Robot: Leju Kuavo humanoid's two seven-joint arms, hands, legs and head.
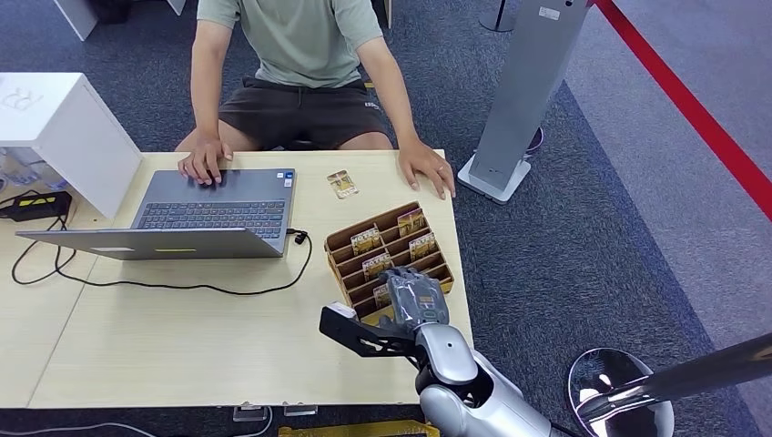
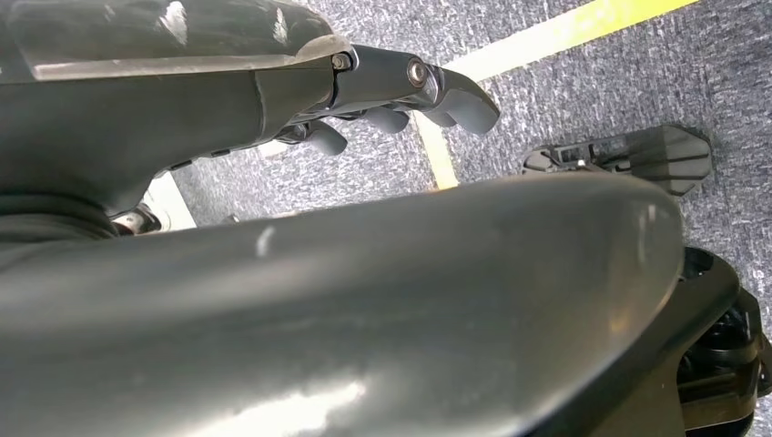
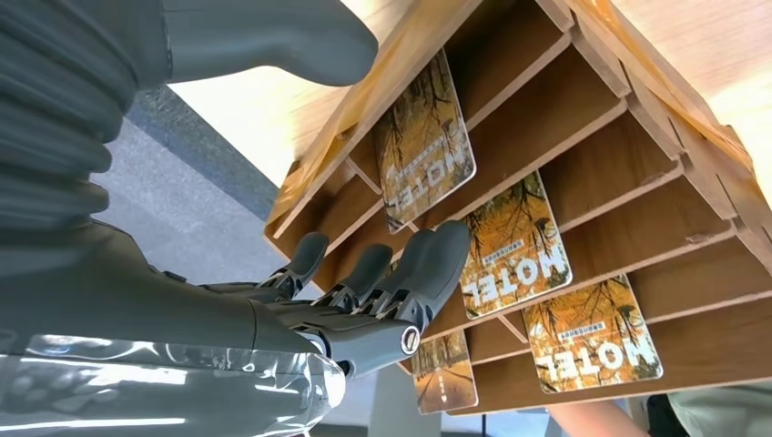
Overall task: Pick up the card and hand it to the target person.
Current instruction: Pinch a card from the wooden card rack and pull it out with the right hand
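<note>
The right hand (image 1: 416, 298) hangs over the near end of the wooden card rack (image 1: 341, 246) and hides the slots under it. In the right wrist view its fingers (image 3: 428, 264) are stretched out side by side, a little apart, and the thumb (image 3: 273, 41) stands well away from them. The fingertips are close to the rack's front edge; it is not possible to tell if they touch it. The hand holds nothing.

The cards (image 3: 514, 246), printed "MOTEL", stand in the rack's slots, some partly covered by the dividers. One more card (image 1: 342, 184) lies flat on the table (image 1: 182, 337), between the laptop (image 1: 214, 214) and the person's hand (image 1: 428, 168).

The left hand (image 2: 391, 96) shows over grey carpet, largely hidden by dark body parts. Its fingers look loosely curled, holding nothing.
</note>
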